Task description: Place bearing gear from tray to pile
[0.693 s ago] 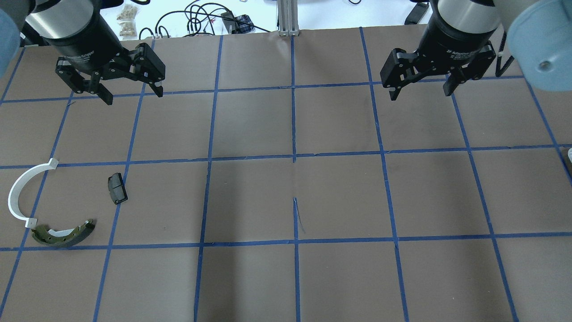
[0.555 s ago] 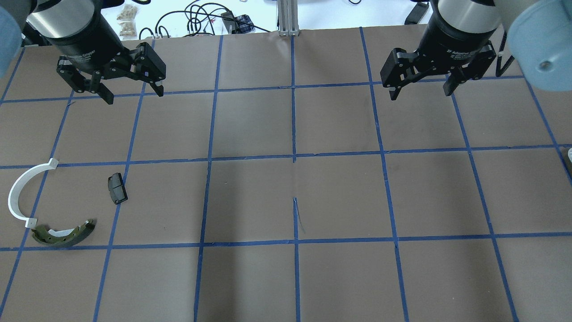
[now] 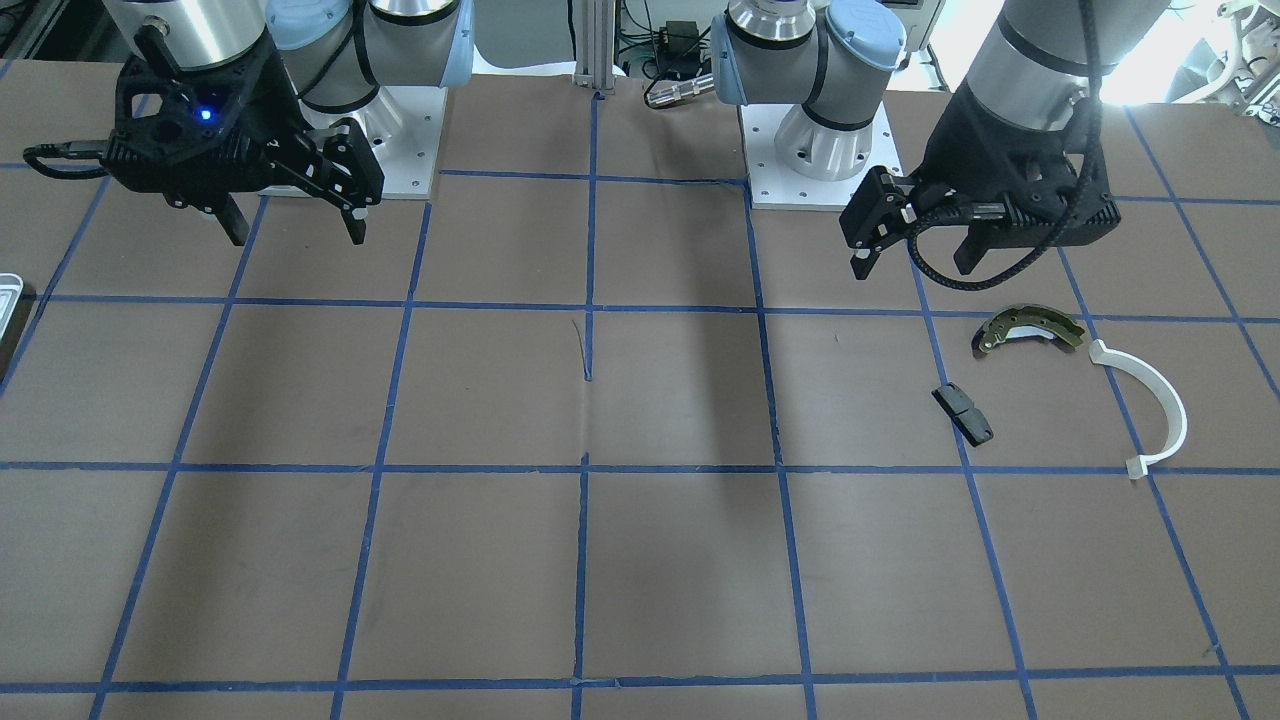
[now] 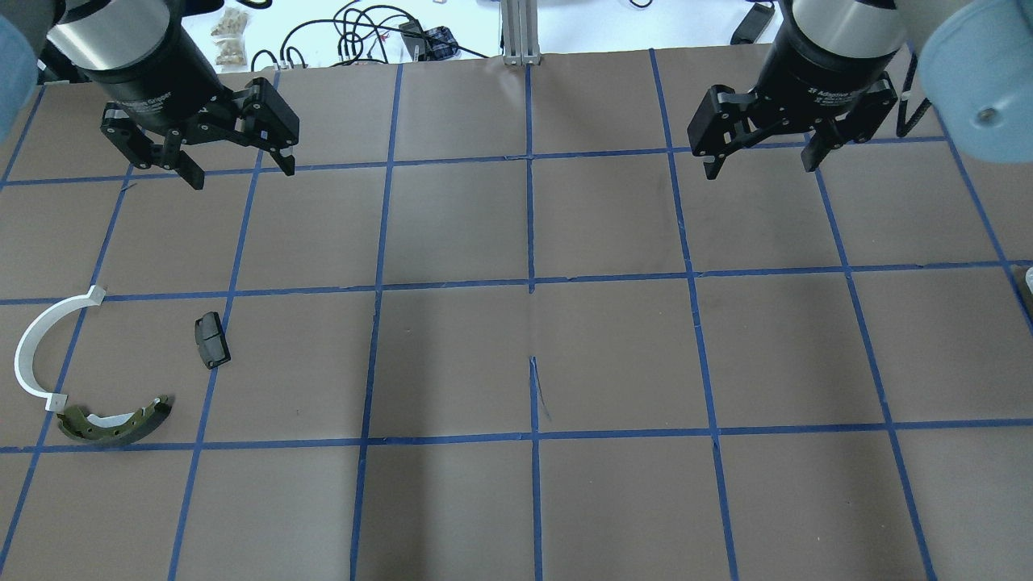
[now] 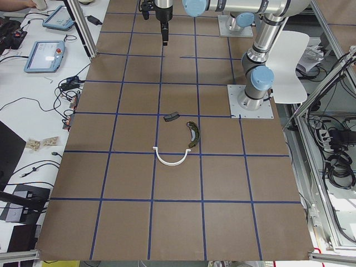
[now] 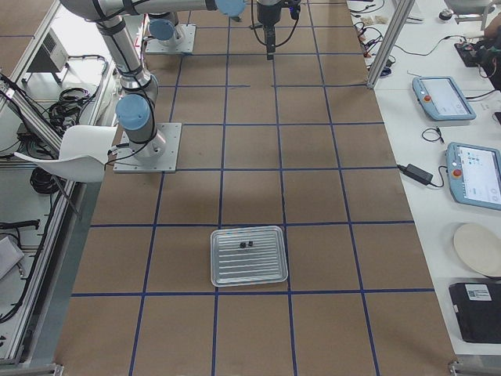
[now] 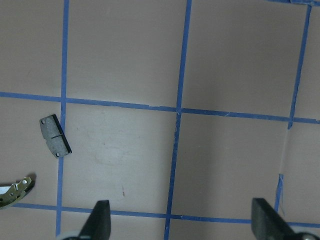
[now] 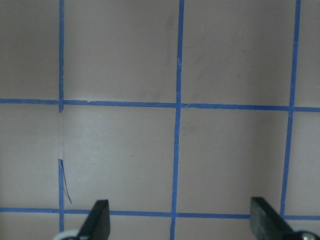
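The pale tray (image 6: 249, 276) lies on the table in the exterior right view, with two small dark parts (image 6: 245, 245) in it, too small to name. Only its rim shows in the front view (image 3: 6, 292). The pile lies at the table's left: an olive brake shoe (image 4: 113, 424), a white arc (image 4: 32, 347) and a black block (image 4: 211, 340). My left gripper (image 4: 240, 173) hangs open and empty above the table, behind the pile. My right gripper (image 4: 759, 171) hangs open and empty at the far right, well away from the tray.
Brown paper with a blue tape grid covers the table (image 4: 533, 355). Cables (image 4: 355, 36) and small items lie beyond its far edge. The block (image 7: 55, 136) and the shoe's tip (image 7: 15, 189) show in the left wrist view. The right wrist view shows bare paper.
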Robot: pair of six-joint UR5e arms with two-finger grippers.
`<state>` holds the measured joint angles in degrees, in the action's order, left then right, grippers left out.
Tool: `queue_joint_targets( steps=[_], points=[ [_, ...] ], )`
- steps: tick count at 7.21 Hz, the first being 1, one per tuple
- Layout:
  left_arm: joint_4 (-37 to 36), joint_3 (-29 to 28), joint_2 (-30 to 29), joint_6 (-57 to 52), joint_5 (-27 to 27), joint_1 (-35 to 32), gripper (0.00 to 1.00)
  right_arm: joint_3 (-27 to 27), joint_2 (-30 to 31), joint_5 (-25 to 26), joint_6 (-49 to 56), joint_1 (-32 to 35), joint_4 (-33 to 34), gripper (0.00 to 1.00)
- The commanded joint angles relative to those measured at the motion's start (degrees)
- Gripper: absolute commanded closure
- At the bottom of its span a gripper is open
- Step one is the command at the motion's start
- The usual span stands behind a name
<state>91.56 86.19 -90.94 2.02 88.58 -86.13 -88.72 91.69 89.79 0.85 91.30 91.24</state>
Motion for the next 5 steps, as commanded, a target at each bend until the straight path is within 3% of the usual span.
queue_joint_targets(
  steps=[1,4,5],
  points=[
    [0.0,-0.1,0.1,0.0,0.0,0.0,0.00,0.3,0.2,0.6,2.1,-3.1,-0.3,0.00],
    [0.0,-0.3,-0.2,0.0,0.0,0.1,0.00,0.2,3.5,2.4,15.2,-15.7,-0.6,0.00],
    [-0.1,-0.3,-0.1,-0.1,-0.1,0.1,0.00,0.2,4.3,6.4,20.3,-20.8,-0.7,0.00]
  ],
)
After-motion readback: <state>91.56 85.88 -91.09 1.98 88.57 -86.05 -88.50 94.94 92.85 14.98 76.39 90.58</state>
